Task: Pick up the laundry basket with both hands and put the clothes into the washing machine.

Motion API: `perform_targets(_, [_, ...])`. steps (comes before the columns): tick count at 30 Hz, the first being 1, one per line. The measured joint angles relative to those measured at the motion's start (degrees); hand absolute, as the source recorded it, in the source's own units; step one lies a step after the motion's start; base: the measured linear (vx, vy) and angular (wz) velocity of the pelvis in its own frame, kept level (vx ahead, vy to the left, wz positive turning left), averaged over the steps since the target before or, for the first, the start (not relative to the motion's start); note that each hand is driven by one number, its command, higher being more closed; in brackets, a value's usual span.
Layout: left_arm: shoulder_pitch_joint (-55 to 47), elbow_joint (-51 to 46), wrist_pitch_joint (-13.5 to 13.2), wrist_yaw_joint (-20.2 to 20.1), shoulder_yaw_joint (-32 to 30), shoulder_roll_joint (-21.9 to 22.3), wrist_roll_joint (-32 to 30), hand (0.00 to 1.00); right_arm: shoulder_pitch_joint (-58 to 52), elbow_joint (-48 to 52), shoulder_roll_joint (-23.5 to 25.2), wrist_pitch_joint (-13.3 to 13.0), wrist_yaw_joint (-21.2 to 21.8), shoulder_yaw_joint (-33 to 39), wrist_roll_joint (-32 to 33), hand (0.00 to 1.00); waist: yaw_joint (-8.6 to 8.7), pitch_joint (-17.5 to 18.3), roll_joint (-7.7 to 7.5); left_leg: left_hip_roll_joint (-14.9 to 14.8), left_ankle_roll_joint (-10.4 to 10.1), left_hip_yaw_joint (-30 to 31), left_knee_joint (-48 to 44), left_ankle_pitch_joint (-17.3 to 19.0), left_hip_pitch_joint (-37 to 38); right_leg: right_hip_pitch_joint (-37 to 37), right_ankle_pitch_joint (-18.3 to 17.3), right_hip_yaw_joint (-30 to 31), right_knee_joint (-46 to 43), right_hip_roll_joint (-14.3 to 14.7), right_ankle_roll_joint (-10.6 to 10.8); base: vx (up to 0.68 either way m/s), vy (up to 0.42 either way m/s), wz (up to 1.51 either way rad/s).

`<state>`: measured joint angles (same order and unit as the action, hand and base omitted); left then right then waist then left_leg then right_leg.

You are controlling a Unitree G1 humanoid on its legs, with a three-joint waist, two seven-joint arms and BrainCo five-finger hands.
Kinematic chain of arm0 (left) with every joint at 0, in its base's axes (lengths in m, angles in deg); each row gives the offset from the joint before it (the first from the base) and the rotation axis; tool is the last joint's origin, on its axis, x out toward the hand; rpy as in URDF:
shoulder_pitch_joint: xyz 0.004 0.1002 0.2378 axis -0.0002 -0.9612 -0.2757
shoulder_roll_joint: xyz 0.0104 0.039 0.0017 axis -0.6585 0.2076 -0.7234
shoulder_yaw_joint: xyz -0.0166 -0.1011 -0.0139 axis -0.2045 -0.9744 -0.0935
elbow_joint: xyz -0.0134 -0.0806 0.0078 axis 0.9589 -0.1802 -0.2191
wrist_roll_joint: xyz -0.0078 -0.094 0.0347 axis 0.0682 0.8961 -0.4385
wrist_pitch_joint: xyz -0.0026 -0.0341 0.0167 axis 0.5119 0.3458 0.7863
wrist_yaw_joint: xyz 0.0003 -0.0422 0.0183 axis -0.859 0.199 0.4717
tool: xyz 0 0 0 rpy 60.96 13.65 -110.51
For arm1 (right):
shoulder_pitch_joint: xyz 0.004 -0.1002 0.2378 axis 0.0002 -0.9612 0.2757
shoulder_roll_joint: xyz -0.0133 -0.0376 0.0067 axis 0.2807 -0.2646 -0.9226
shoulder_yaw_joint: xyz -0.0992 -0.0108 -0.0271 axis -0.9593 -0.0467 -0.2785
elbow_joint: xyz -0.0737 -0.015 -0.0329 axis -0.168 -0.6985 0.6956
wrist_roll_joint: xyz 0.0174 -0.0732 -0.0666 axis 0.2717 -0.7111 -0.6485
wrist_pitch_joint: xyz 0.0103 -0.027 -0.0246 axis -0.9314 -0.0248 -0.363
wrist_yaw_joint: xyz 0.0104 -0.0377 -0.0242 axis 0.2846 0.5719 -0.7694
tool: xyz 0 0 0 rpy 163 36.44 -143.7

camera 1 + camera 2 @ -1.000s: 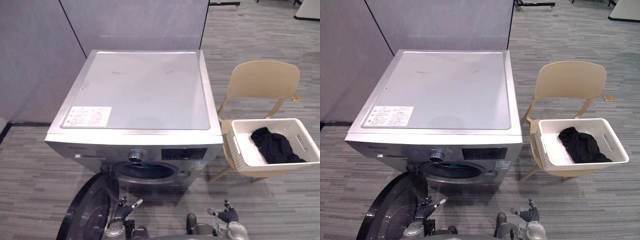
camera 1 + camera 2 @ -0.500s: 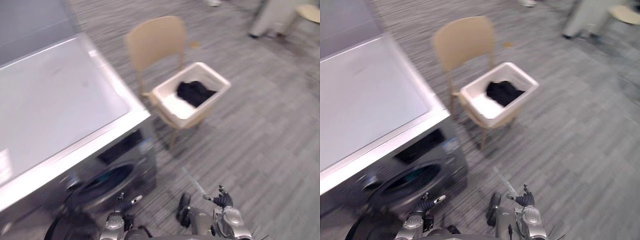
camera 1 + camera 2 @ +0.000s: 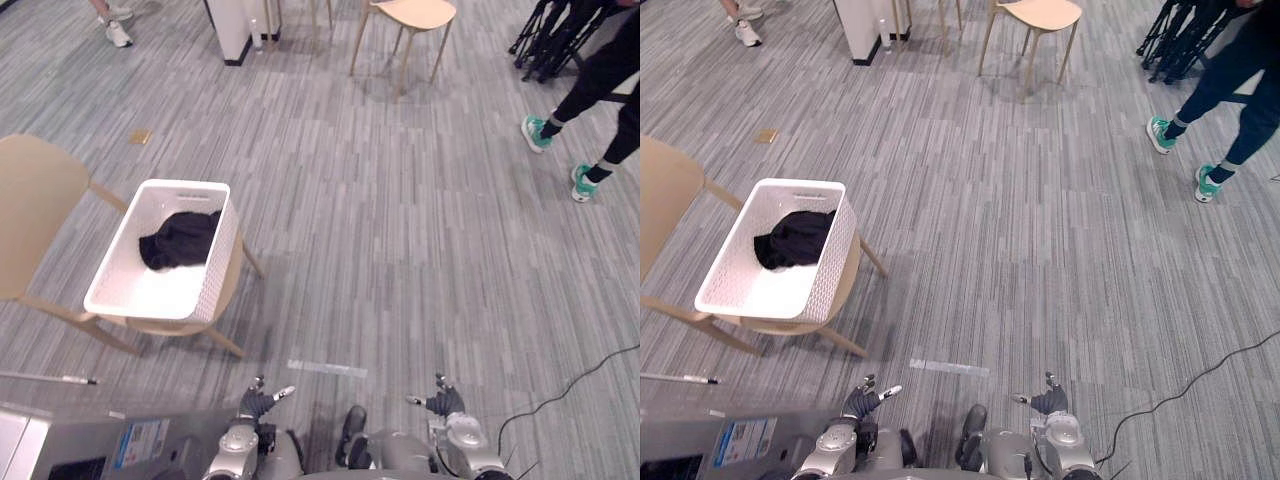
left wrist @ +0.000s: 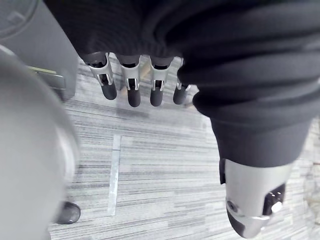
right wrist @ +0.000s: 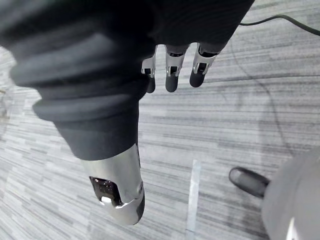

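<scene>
On the chair [image 3: 35, 205], the laundry basket [image 3: 222, 260] holds the dark clothes [image 3: 180, 238]. The left hand [image 3: 258, 402] and right hand [image 3: 443, 402] hang empty, fingers relaxed, well apart from the chair. Risk: an uneven grip could tip the basket off the seat.

Right hand [image 5: 150, 45]: dark ribbed cover over its back and wrist, hanging above the floor, touching nothing
Fingers [image 5: 171, 75]: silver with dark tips, side by side in a row, straight to slightly relaxed, holding nothing
Thumb [image 5: 117, 192]: silver, set well apart from the fingers, its tip free in the air
Floor [image 5: 55, 200]: grey, with fine long stripes in lighter and darker tones
Tape strip [image 5: 192, 195]: pale, narrow, lying flat on the floor, running across the stripes
</scene>
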<state>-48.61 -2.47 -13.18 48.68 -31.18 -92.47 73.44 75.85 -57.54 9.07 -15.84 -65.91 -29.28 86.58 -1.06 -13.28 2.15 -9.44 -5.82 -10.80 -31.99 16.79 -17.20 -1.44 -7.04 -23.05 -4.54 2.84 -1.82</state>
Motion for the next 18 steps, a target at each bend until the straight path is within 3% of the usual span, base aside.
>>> perform_targets(2, [-0.36, -1.37, -0.37, 0.05, -0.15, -0.34, 0.08, 0.0, 0.85, 0.09, 0.31, -0.18, -0.06, 0.04, 0.1, 0.0, -1.97, -0.71, -0.56, 3.29, -0.24, 2.84, 13.39, -11.35, 0.26, 3.08, 0.59, 1.98, 3.77, -0.92, 2.14, 0.29, 0.129, -0.42])
perform_targets(5, [-0.19, -1.3, -0.56, 0.0, -0.29, -0.19, 0.07, 0.0, 1.7, 0.87, 0.37, -0.28, -0.05, -0.62, -0.02, 0.0, -2.66, -0.73, -1.0, 5.89, 3.74, 3.69, 10.94, -10.15, -0.52, 3.13, 0.11, 3.72, 2.45, -2.97, 3.59, 0.37, 0.179, -0.07])
perform_targets(6, [-0.21, -1.33, -0.72, 0.01, -0.37, -0.18, 0.06, 0.0, 1.23, 1.23, 1.16, -0.28, -0.02, -0.86, -0.16, 0.0, -2.95, -0.85, -1.35, 6.78, 6.58, 3.34, 10.96, -8.02, 1.3, 2.91, -1.71, 5.29, -1.97, -4.55, 4.85, 0.54, 0.309, -0.09])
perform_targets(7, [-0.21, -0.49, -0.73, 0.02, -0.22, -0.35, 0.06, 0.0, 1.46, 1.68, 1.35, -0.27, -0.03, -0.88, -0.25, 0.0, -2.87, -1.04, -1.73, 7.34, 7.41, 2.19, 12.33, -6.24, 5.53, -0.86, -4.86, 7.27, -15.12, -7.49, 7.09, 0.46, 0.267, -0.13])
perform_targets(8, [-0.25, -0.05, -0.73, 0.01, -0.22, -0.52, 0.06, 0.0, 1.46, 2.12, 1.43, -0.28, -0.01, -0.98, -0.34, 0.0, -2.77, -1.16, -1.91, 7.69, 7.76, 1.8, 12.7, -6.07, 7.17, -3.31, -5.16, 8.03, -22.76, -9.11, 7.46, 0.55, 0.313, -0.09])
perform_targets(9, [-0.32, 0.55, -0.57, 0.02, -0.13, -0.83, 0.05, 0.0, 1.54, 2.45, 2.07, -0.29, 0.04, -1.64, -0.66, 0.0, -2.64, -1.68, -2.77, 8.87, 8.79, 1.39, 13.68, -5.45, 11.84, -8.15, -2.19, 8.58, -39.53, -13.13, 5.41, 0.35, 0.183, 0.05])
perform_targets(11, [-1.26, 0.23, 0.12, 0.1, -0.16, -1.58, 0.0, 0.0, 0.95, 2.56, 2.65, -0.29, 1.15, -3.92, -1.07, 0.0, -1.97, -1.66, -3.06, 9.49, 10.89, 3.07, 15.95, -3.99, 20.29, -12.14, -3.1, 6.71, -54.71, -16.78, 3.66, 0.56, 0.184, 0.34])
perform_targets(14, [-1.82, -0.17, 0.33, 0.2, -0.31, -2.25, 0.01, 0.0, 1.33, 4.79, 2.85, -0.36, 1.24, -4.44, -1.67, 0.0, -1.2, -1.9, -2.26, 8.16, 10.88, 5.98, 19.13, -3.97, 25.25, -14.67, -5.82, 3.28, -47.86, -16.41, 4.08, 0.49, 0.029, 0.47])
perform_targets(15, [-1.25, -0.56, 0.46, 0.25, -0.29, -2.25, 0.03, 0.0, 1.94, 5.37, 2.72, -0.38, 1.24, -4.54, -1.72, 0.0, -1.18, -1.98, -2.09, 7.36, 10.89, 7.47, 19.49, -3.96, 25.82, -16.09, -5.97, 2.9, -41.65, -14.69, 4.17, 0.48, -0.062, 0.61])
perform_targets(16, [-0.7, -1.03, 0.48, 0.33, -0.15, -2.09, 0.03, 0.0, 2.64, 6.25, 2.2, -0.38, 1.24, -5.43, -1.7, 0.0, -1.2, -2.02, -2.03, 6.34, 10.86, 10.75, 19.35, -3.95, 25.82, -17.78, -5.35, 5.23, -31.07, -11.17, 4.44, 0.58, -0.13, 0.9])
perform_targets(17, [0.52, -0.94, 0.5, 0.41, 0.24, -1.89, 0.03, 0.0, 2.58, 8.05, 2.12, -0.39, 1.06, -5.52, -1.65, 0.0, -1.01, -1.96, -2.16, 5.74, 10.66, 15.06, 17.94, -3.84, 24.82, -18.85, -1.46, 11.82, -18.33, -7.37, 6.12, 0.47, -0.164, 1.06])
perform_targets(18, [1.15, -0.91, 0.5, 0.43, 0.39, -1.71, 0.02, 0.0, 2.29, 9.03, 2.07, -0.42, 0.94, -5.56, -1.63, 0.0, -0.63, -1.94, -2.31, 5.72, 9.68, 17.44, 16.67, -3.39, 24.01, -18.22, 1.74, 15.81, -11.74, -5.84, 6.7, 0.48, -0.219, 1.53])
